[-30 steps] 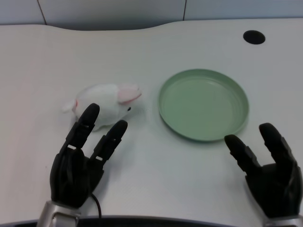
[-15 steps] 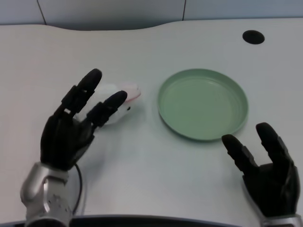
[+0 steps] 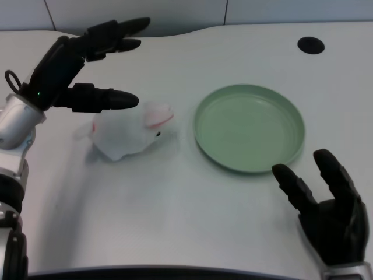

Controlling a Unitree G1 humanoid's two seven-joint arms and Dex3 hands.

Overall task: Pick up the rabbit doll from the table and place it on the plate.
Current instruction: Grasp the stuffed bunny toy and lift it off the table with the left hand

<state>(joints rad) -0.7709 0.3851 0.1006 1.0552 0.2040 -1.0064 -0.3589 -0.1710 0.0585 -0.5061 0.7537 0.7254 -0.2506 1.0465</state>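
Reach phase here: the left hand point(image 3: 76, 70) hovers at ten o'clock above the rabbit doll point(image 3: 129, 131), fingers spread wide, holding nothing. The doll lies on the white table point(image 3: 186, 216), just beside the green plate point(image 3: 250, 128), at its nine o'clock. Next, I'd say: descend, close around the body, carry it toward three o'clock.

The soft white rabbit doll point(image 3: 129, 133) is showing pink ears; the round plate point(image 3: 250, 128) is showing plain pale green.
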